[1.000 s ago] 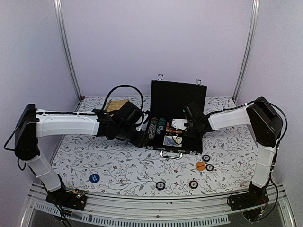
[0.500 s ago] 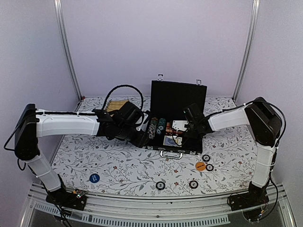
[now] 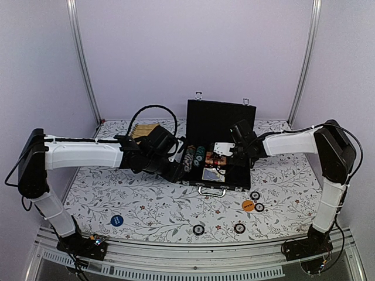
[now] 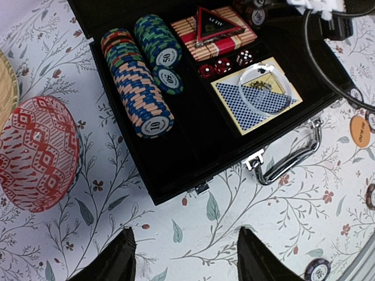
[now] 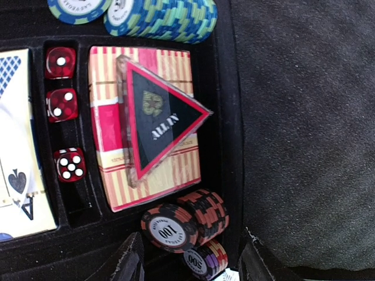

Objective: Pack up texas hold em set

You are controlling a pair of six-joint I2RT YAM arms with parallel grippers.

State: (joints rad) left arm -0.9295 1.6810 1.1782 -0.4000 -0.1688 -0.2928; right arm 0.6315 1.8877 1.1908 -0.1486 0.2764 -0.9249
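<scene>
top view: the open briefcase point(image 3: 220, 120) sits on the tabletop point(image 3: 146, 205) with loose chips point(image 3: 198, 229), an orange disc point(image 3: 248, 205) and a blue disc point(image 3: 116, 220) outside it, so filling looks part done; the next move should be a reach for those strays. left wrist view: left gripper point(image 4: 187, 260) before the briefcase, jaws wide, empty. only the right wrist view shows right gripper point(image 5: 190, 260) jaws apart, empty, beside the red triangle point(image 5: 158, 117).
</scene>
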